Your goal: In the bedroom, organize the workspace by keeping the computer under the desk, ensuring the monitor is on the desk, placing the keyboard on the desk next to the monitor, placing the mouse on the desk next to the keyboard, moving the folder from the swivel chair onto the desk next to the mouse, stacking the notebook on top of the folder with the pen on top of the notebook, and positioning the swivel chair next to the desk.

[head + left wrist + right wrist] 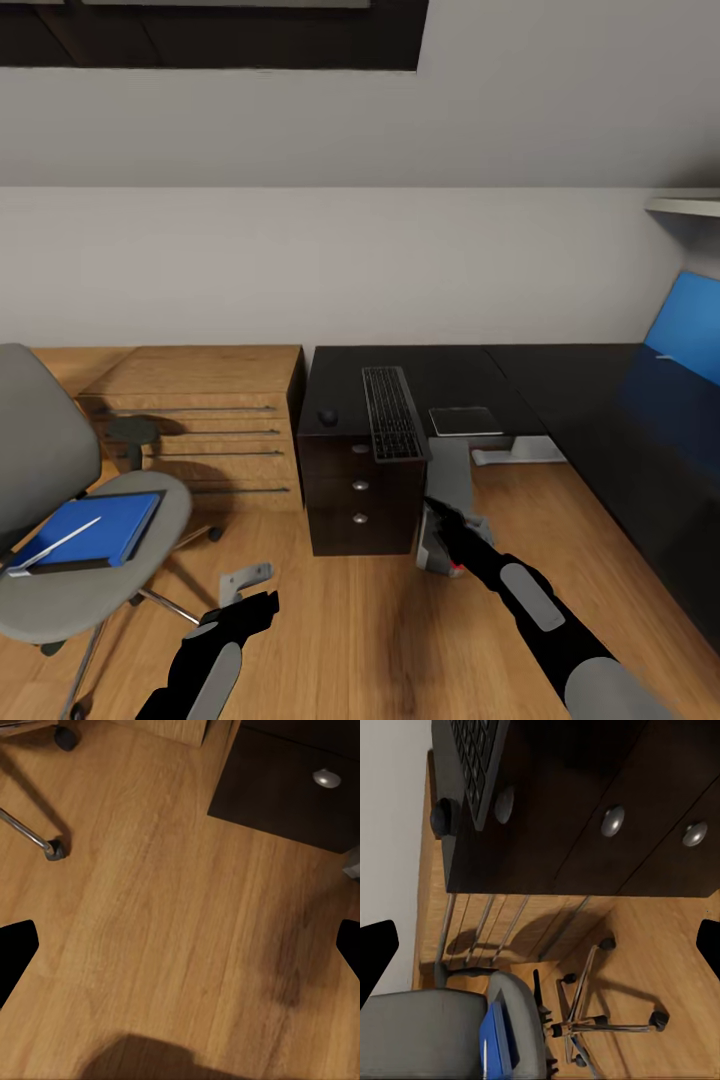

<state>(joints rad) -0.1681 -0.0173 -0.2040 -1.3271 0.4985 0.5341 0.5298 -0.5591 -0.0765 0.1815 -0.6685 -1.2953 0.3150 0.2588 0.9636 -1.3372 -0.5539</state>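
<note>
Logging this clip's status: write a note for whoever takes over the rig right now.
Left hand: open, empty, above the floor.
Right hand: open, empty, low beside the grey computer on the floor at the desk.
Done: keyboard and mouse side by side on the desk; monitor at its right end.
Left: blue folder, with pen on it, sits on the swivel chair; move it, build the stack, bring the chair in.

Legible text, labels, brands, numbers, signs: none. Keyboard point(393, 412), centre of frame: key legends too small to read. Blue folder point(92, 529), lower left: cover blank. Monitor point(688, 325), right edge: plain blue screen
</note>
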